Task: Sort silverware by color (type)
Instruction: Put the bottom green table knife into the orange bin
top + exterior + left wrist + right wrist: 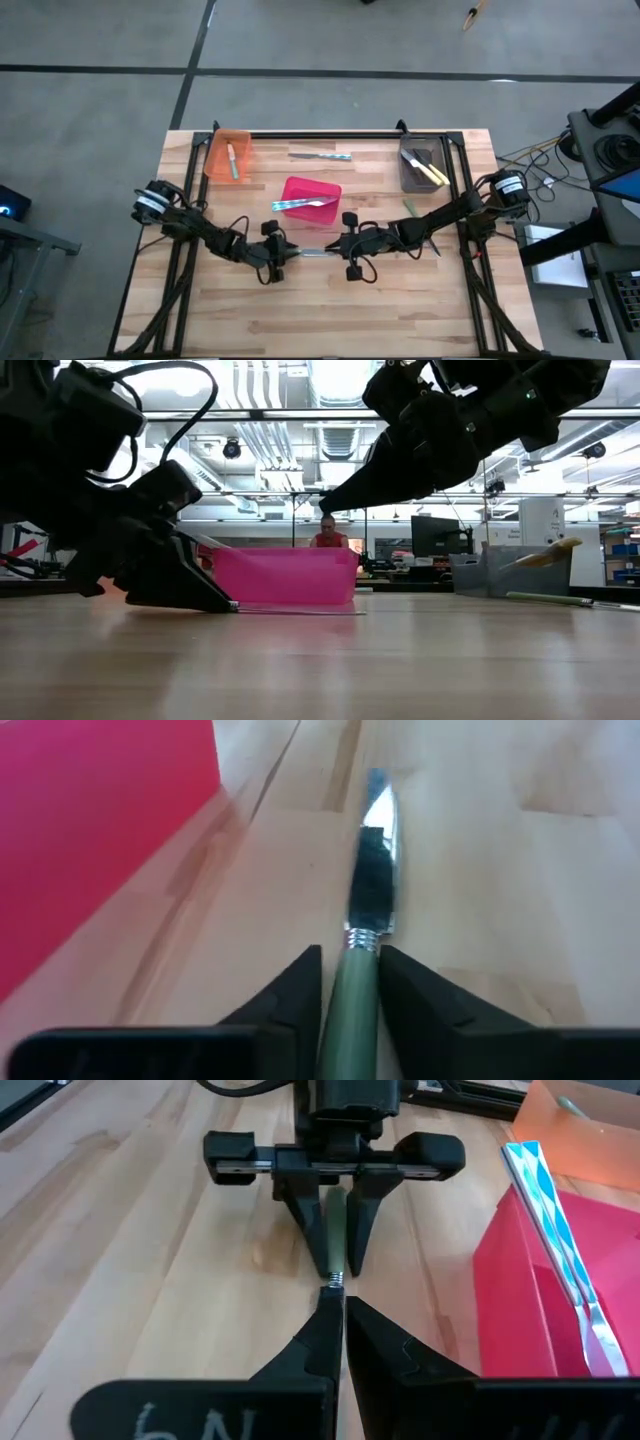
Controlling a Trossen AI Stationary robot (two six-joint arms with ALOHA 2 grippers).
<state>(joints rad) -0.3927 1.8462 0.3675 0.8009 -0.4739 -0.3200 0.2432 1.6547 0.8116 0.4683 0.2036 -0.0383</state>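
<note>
A knife (312, 252) with a green handle and silver blade lies flat on the wooden table, in front of the red bin (312, 195). My left gripper (288, 252) is down at the table and closing on its handle, and the blade (375, 860) points toward the table's right. My right gripper (338, 245) faces it from the right. It is shut, with its tips (325, 505) well above the table and nothing between them. In the right wrist view, those fingers (325, 1335) hide the blade. My left gripper has the knife's green handle (350, 995) between its two fingers (295, 985), at the blade end just behind the metal collar. The fingers come slanting down from the table's left and lie along the knife. The knife rests flat on the table.
A blue-handled utensil lies across the red bin. The orange bin (228, 155) at the far left holds a green one, and the grey bin (420, 168) at the far right holds yellow ones. A blue utensil (320, 155) lies loose near the far edge, a green one (410, 210) by the right arm.
</note>
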